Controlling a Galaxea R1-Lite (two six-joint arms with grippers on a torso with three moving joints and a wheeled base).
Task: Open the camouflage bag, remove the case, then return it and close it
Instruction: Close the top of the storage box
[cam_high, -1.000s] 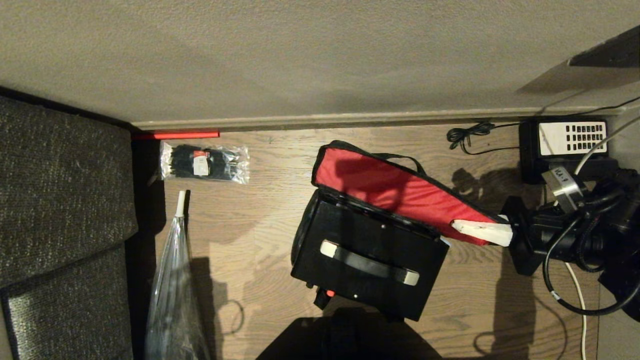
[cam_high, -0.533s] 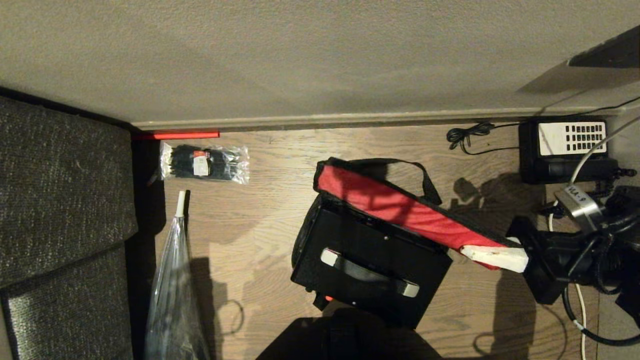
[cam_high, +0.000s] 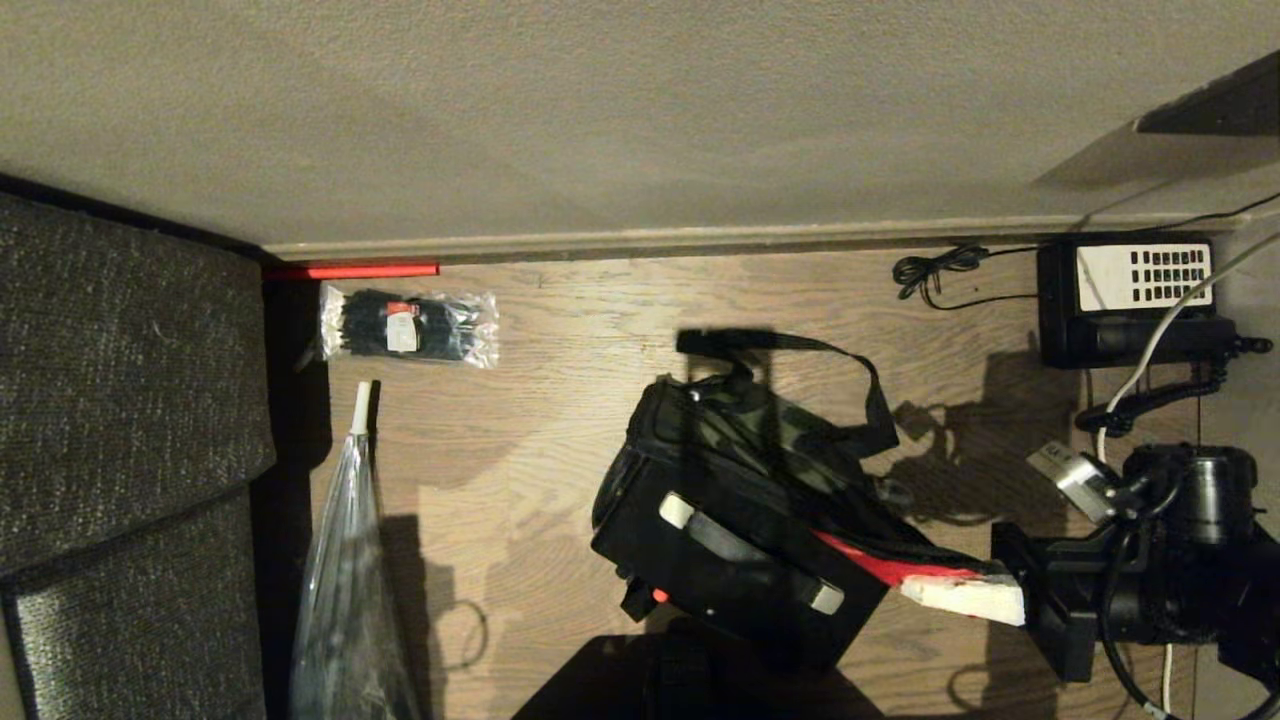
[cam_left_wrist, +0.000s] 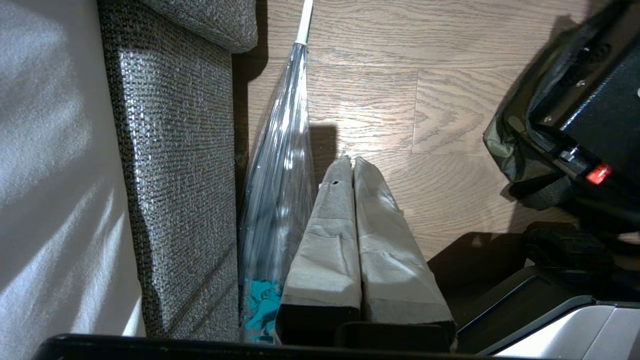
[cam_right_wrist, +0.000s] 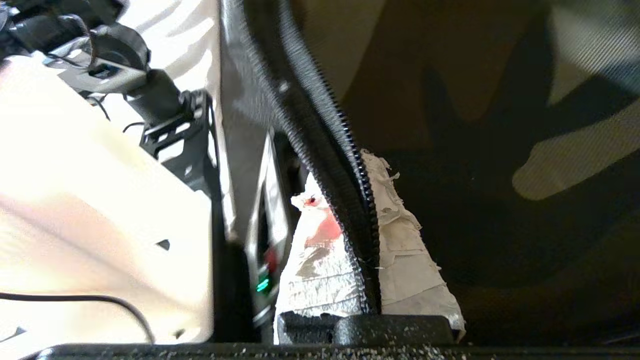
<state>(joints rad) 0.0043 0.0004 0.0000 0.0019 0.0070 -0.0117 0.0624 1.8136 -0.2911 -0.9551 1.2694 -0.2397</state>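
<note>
Camouflage bag (cam_high: 740, 480): small, boxy, soft-sided, set on wood-plank floor (cam_high: 560, 400) near centre, below baseboard. Lid in green, brown and black lowered most of the way over black case (cam_high: 745, 570) with pale-ended handle; sliver of red lining visible along front edge. Black strap (cam_high: 860, 385) looped behind. Right gripper (cam_high: 965, 598): taped fingers pressed together, pinching lid's zipper edge (cam_right_wrist: 345, 200). Left gripper (cam_left_wrist: 355, 240): fingers pressed together, holding nothing, parked beside grey sofa (cam_left_wrist: 175, 175).
</note>
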